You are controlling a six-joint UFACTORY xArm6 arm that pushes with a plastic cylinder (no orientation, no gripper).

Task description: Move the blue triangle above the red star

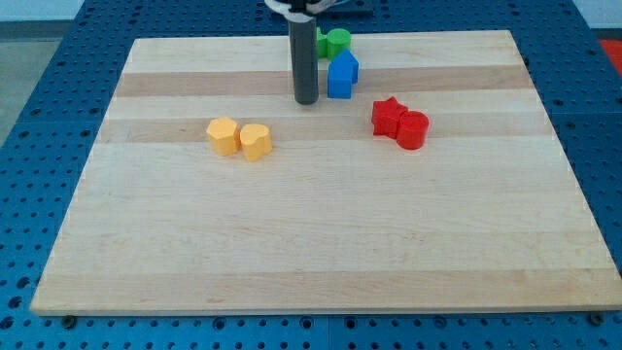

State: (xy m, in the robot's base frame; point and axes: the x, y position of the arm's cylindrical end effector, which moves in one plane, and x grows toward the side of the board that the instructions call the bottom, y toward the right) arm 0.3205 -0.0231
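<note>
The blue triangle block [341,75] stands near the view's top middle of the wooden board [321,243]. The red star [389,116] lies below it and to its right, touching a red round block [413,129]. My tip [306,100] rests on the board just left of the blue triangle, a small gap apart, a little below the level of its lower edge. The rod rises out of the view's top.
Two green blocks [336,41] sit at the top edge behind the rod and above the blue triangle. A yellow hexagon [223,135] and a yellow heart-like block [256,141] touch each other at the view's left of middle. Blue perforated table surrounds the board.
</note>
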